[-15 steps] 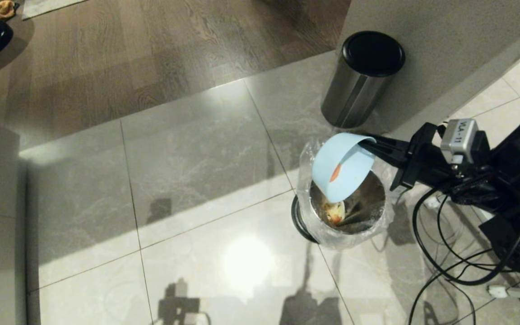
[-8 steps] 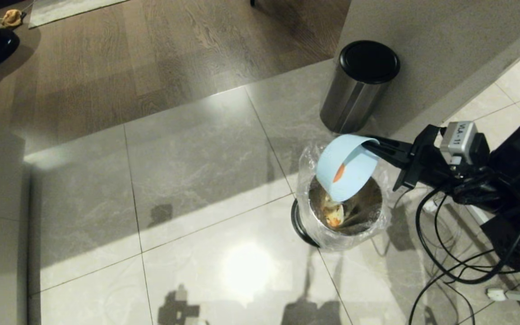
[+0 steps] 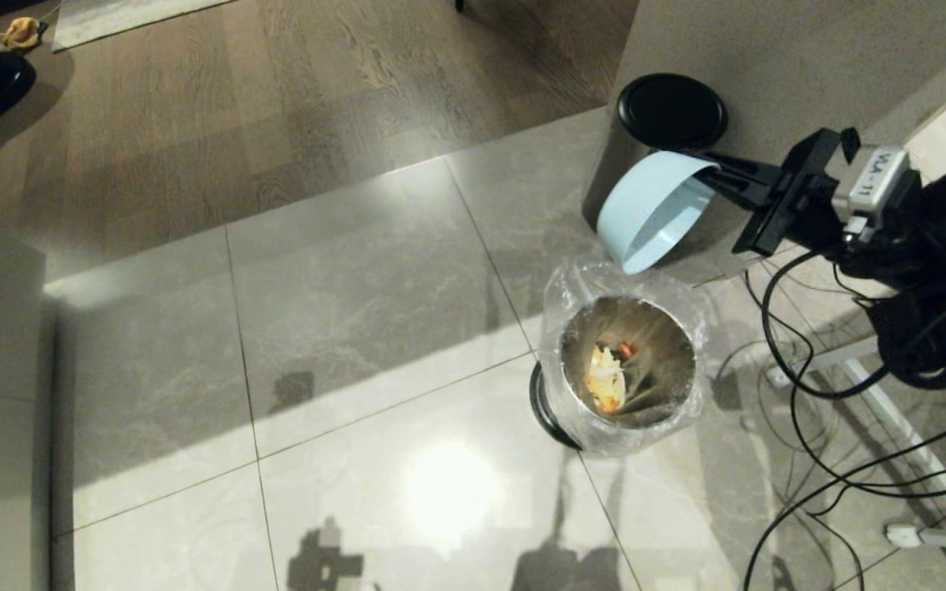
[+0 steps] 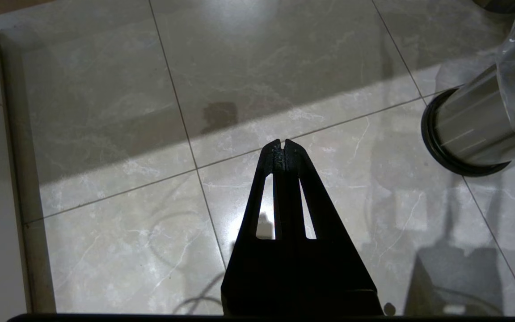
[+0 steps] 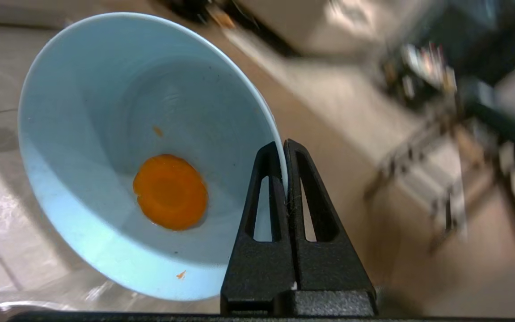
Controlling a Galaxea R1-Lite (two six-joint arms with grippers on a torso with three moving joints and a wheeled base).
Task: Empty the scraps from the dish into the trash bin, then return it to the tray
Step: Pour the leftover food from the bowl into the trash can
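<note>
Head view: your right pincer [image 3: 707, 174] is clamped shut on the rim of the dish [image 3: 650, 211], a small light-blue bowl held tilted on its side, mouth facing down and to the right. The dish hangs above the floor just beyond the far rim of the trash bin [image 3: 573, 410], a small steel bin lined with crinkly clear plastic. Scraps [image 3: 607, 378], orange and pale strips, lie inside the bin. A taller black-lidded bin [image 3: 670, 111] stands behind the dish, against the wall. The tray is not in view.

Left wrist view: your left pincer [image 4: 283, 144] hangs idle over bare floor tiles, its two fingers pressed together and holding nothing. The trash bin shows at the far right edge.

Right wrist view: the two black fingers pinch the thin rim of the dish, one inside, one outside. One round orange slice [image 5: 170, 191] clings to the wet inner wall, with a few orange specks near it.

To finish this step well, you likely need to bring the dish back over the bin's mouth and tip it steeper, or give a small shake, so the stuck slice drops in. Keep the grip firm; the rim is smooth and may slip.
</note>
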